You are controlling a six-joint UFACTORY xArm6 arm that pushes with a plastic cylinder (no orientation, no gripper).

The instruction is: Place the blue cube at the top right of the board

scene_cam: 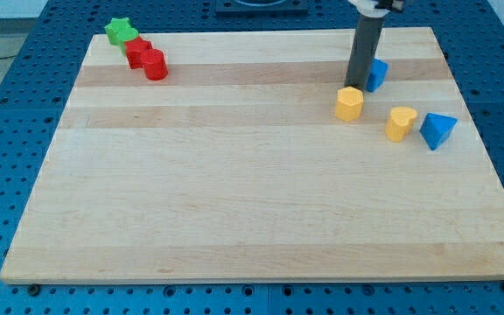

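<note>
Progress looks good: blue cube (376,73) already sits toward the table's (234,192) two o'clock corner, short of the edge. My tip (353,87) touches its nine o'clock side, above the yellow block (349,103). No claw exists.

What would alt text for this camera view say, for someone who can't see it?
My tip touches the blue cube near the wooden board's top right, with a yellow hexagonal block, a yellow heart block and a blue triangular block close by. Green and red blocks sit top left.
</note>
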